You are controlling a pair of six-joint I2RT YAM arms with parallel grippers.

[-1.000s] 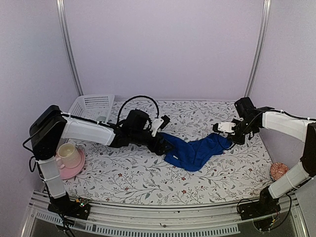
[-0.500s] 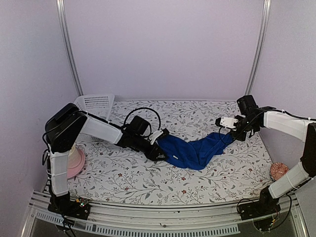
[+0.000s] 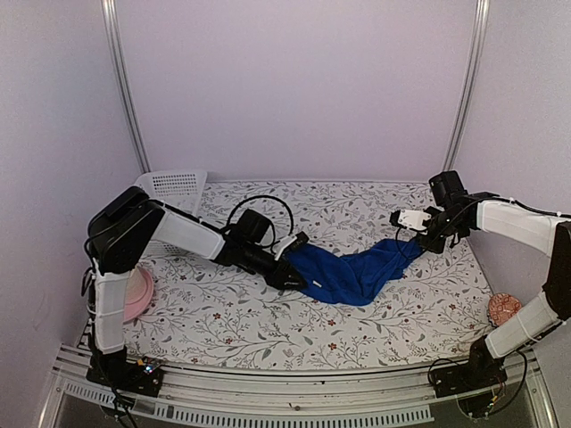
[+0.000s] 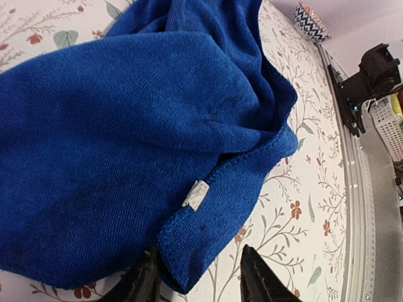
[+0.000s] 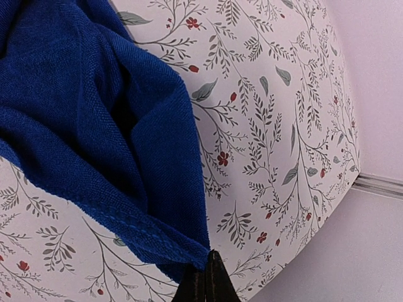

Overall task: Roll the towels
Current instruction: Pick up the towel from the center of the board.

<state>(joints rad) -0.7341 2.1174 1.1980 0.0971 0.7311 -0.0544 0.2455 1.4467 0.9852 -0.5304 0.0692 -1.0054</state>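
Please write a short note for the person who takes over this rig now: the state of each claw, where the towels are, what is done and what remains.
Left claw: open, fingers on either side of a corner of the blue towel, not closed on it.
Right claw: shut on the towel's right corner.
The blue towel lies bunched on the table between the claws; a green towel is in no view.
Done: nothing rolled.
Left: close the left claw, probably spread the towel flat, roll it, then find the other towel.
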